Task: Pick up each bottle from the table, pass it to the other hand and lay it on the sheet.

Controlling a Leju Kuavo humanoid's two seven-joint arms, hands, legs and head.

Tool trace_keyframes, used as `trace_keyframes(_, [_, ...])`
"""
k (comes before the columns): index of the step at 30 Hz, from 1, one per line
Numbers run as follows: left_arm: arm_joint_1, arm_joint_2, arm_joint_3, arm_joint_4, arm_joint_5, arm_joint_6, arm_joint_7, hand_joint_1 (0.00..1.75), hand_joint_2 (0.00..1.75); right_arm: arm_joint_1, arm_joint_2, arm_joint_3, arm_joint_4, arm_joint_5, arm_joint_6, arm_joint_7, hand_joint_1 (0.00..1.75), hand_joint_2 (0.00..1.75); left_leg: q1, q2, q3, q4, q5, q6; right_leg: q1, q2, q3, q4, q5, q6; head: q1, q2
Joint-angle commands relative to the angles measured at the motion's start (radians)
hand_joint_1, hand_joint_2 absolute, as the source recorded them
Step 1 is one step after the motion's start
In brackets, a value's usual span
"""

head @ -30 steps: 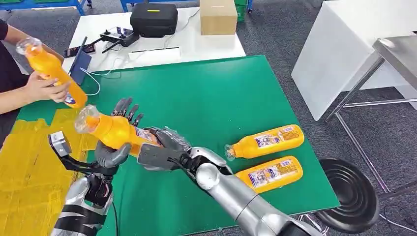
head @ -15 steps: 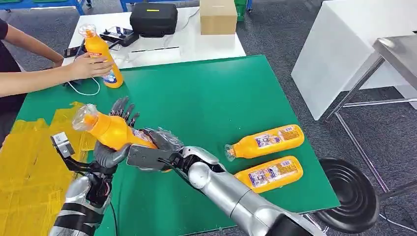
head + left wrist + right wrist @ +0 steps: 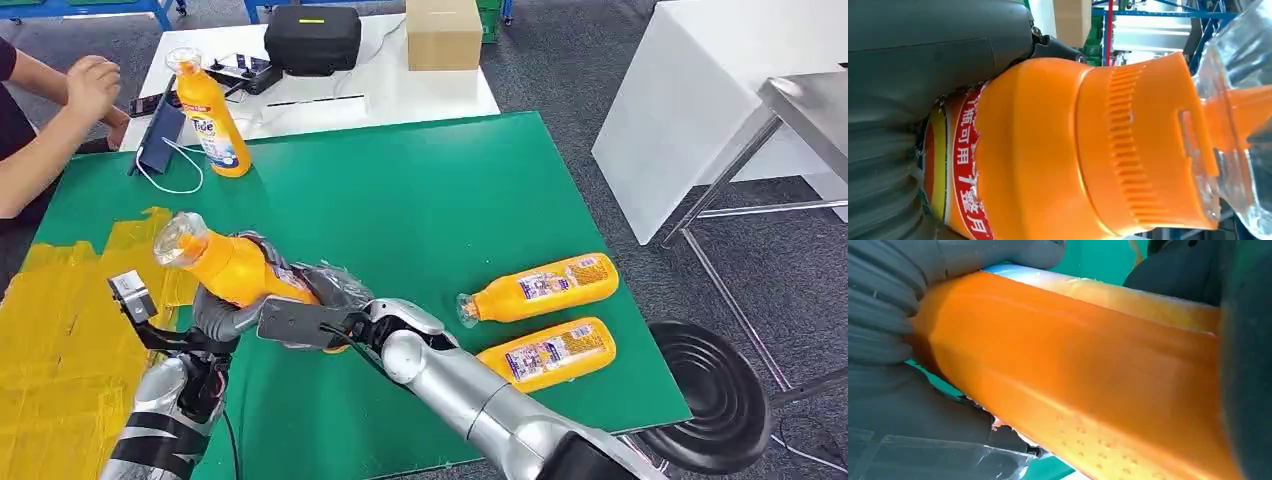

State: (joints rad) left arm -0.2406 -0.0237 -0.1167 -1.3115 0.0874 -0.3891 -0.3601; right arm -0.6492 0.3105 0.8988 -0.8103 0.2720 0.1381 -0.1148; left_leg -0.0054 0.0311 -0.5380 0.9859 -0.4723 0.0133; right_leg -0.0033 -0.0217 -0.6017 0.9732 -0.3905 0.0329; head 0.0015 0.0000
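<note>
Fingers of both hands wrap one bottle (image 3: 235, 268) held tilted above the table (image 3: 420, 200), near the sheet (image 3: 60, 330): left hand (image 3: 225, 310) below the neck, right hand (image 3: 320, 300) at the base. Judged mid-handover; the right should release only once the left grip is firm.

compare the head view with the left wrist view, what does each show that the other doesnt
The head view alone shows the green table, the yellow sheet, two bottles lying on their sides at the right, one upright bottle at the far left, a person's hand, and the right hand.

The left wrist view alone shows, close up, the ribbed orange collar under the clear cap and the red label strip with white characters.

Both show the held bottle and the left hand gripping it.
</note>
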Motion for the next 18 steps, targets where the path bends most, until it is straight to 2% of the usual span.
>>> trace_keyframes(1, [-0.079,-0.012,-0.039,0.055,-0.013,0.005,0.009,1.75,1.75,-0.014,-0.012,0.095,0.055,0.011,0.005,-0.006,1.75,1.75,0.002,-0.006,0.002,0.0,-0.001,-0.001,0.001,-0.002,0.004,-0.001,-0.002,0.0,0.0,0.0])
trace_keyframes(3, [-0.079,-0.012,-0.039,0.055,-0.013,0.005,0.009,1.75,1.75,-0.014,-0.012,0.095,0.055,0.011,0.005,-0.006,1.75,1.75,0.002,-0.007,0.003,0.001,-0.001,-0.001,0.002,-0.003,0.005,-0.001,-0.002,0.0,0.0,0.0])
trace_keyframes(5, [-0.077,-0.013,-0.03,0.02,-0.125,0.113,-0.028,1.75,1.75,-0.009,-0.034,0.064,0.02,0.017,-0.049,-0.004,0.0,1.75,0.002,-0.006,0.002,0.001,-0.001,-0.001,0.001,-0.003,0.004,0.0,-0.002,0.0,0.0,0.0])
trace_keyframes(6, [-0.075,-0.019,-0.021,-0.001,-0.181,0.159,-0.032,1.75,1.75,-0.001,-0.063,0.038,-0.018,0.018,-0.056,-0.002,0.0,1.75,0.003,-0.008,0.003,0.001,-0.001,-0.002,0.002,-0.003,0.005,0.0,-0.002,0.0,0.0,0.0])
trace_keyframes(7, [-0.072,-0.021,-0.011,-0.025,-0.264,0.239,-0.036,1.75,1.75,0.011,-0.09,0.011,-0.058,0.013,-0.062,-0.004,0.0,0.0,0.003,-0.009,0.003,0.001,-0.002,-0.002,0.002,-0.003,0.006,0.0,-0.003,0.0,0.0,0.0])
trace_keyframes(9, [-0.063,-0.025,0.028,-0.064,-0.417,0.369,-0.037,1.75,1.75,0.051,-0.157,-0.051,-0.169,0.024,-0.083,-0.01,0.0,0.0,0.005,-0.012,0.005,0.003,-0.003,-0.002,0.003,-0.003,0.009,0.0,-0.004,-0.001,0.0,0.0])
trace_keyframes(10, [-0.058,-0.03,0.049,-0.077,-0.482,0.423,-0.04,1.75,1.75,0.076,-0.189,-0.08,-0.228,0.035,-0.09,-0.012,0.0,0.0,0.002,-0.007,-0.001,0.001,0.0,0.0,0.001,-0.004,0.002,-0.001,-0.001,0.0,0.0,0.0])
trace_keyframes(11, [-0.047,-0.028,0.084,-0.098,-0.654,0.58,-0.028,1.75,1.75,0.12,-0.243,-0.119,-0.332,0.059,-0.112,-0.022,0.0,0.0,0.003,-0.009,0.0,0.001,-0.001,0.0,0.002,-0.005,0.005,-0.001,-0.002,0.001,0.0,0.0])
trace_keyframes(12, [-0.042,-0.023,0.108,-0.107,-0.684,0.599,-0.029,1.75,1.75,0.154,-0.282,-0.146,-0.408,0.068,-0.11,-0.021,0.0,0.0,0.003,-0.01,0.001,0.001,-0.001,0.0,0.002,-0.005,0.005,-0.002,-0.002,0.001,0.0,0.0])
trace_keyframes(13, [-0.03,0.0,0.138,-0.111,-0.943,0.773,0.036,1.75,1.75,0.2,-0.338,-0.177,-0.509,0.103,-0.129,-0.014,0.0,0.0,0.002,-0.007,0.001,0.0,0.0,0.0,0.002,-0.004,0.005,-0.003,-0.001,0.001,0.0,0.0])
trace_keyframes(14, [-0.011,0.018,0.168,-0.117,-1.09,0.85,0.078,1.75,1.75,0.244,-0.394,-0.204,-0.603,0.115,-0.122,-0.009,0.0,0.0,0.003,-0.009,0.002,0.0,-0.001,0.0,0.002,-0.005,0.006,-0.003,-0.002,0.001,0.0,0.0])
trace_keyframes(15, [0.005,0.029,0.201,-0.124,-1.154,0.879,0.08,1.75,1.75,0.288,-0.441,-0.237,-0.686,0.121,-0.099,-0.004,0.0,1.75,0.002,-0.008,0.002,-0.001,0.0,0.0,0.001,-0.005,0.005,-0.003,-0.001,0.001,0.0,0.0])
trace_keyframes(16, [0.024,0.051,0.229,-0.113,-1.321,0.958,0.114,1.75,1.75,0.329,-0.496,-0.264,-0.759,0.127,-0.093,-0.009,0.0,1.75,0.002,-0.011,0.003,-0.001,-0.001,0.0,0.002,-0.007,0.008,-0.003,-0.003,0.001,0.0,0.0])
trace_keyframes(18, [0.04,0.059,0.244,-0.1,-1.311,0.975,0.1,1.75,1.75,0.363,-0.532,-0.292,-0.807,0.119,-0.078,-0.022,0.0,1.75,0.001,-0.008,0.002,-0.002,-0.001,0.0,0.0,-0.005,0.006,-0.003,-0.002,0.001,0.0,0.0])
